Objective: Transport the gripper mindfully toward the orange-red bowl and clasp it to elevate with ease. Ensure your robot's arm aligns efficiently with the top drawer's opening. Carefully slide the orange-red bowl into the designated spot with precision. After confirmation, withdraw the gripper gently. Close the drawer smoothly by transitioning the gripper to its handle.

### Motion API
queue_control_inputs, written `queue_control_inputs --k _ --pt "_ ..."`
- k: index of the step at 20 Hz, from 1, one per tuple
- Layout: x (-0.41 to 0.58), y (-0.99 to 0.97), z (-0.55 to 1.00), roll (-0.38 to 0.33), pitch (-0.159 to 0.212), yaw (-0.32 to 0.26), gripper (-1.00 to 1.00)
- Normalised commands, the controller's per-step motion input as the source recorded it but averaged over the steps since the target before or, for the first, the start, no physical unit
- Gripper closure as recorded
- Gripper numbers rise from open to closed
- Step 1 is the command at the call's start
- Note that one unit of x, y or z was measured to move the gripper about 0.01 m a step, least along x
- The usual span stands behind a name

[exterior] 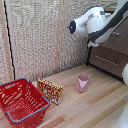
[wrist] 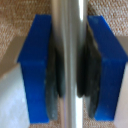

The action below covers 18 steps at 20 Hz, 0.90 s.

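In the wrist view my gripper (wrist: 70,70) is shut on a silver bar, the handle (wrist: 70,25), which runs between the two blue-tipped fingers (wrist: 35,65). Their dark pads press on it from both sides. In the exterior view the white robot's arm (exterior: 95,24) reaches to the upper part of the dark brown cabinet at the exterior view's right and covers the hand. Part of the top drawer front (exterior: 120,39) shows behind the arm. The orange-red bowl is out of view.
A lower drawer (exterior: 107,61) with its own silver bar sits beneath. On the wooden surface stand a pink cup (exterior: 82,83), a flat printed box (exterior: 50,90) and a red mesh basket (exterior: 20,102). A woven screen (exterior: 40,35) forms the back wall.
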Motion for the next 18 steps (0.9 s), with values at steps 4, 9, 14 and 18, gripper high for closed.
queue_control_inputs --k 4,9,14,18 --pt "0.007 -0.83 0.12 0.000 -0.051 0.126 1.00" --pt "0.000 -0.85 0.16 0.011 -0.034 0.097 1.00" --pt "0.000 -0.68 0.17 0.014 -0.014 0.079 1.00" --pt "0.000 -0.21 0.09 -0.005 0.000 0.034 -1.00"
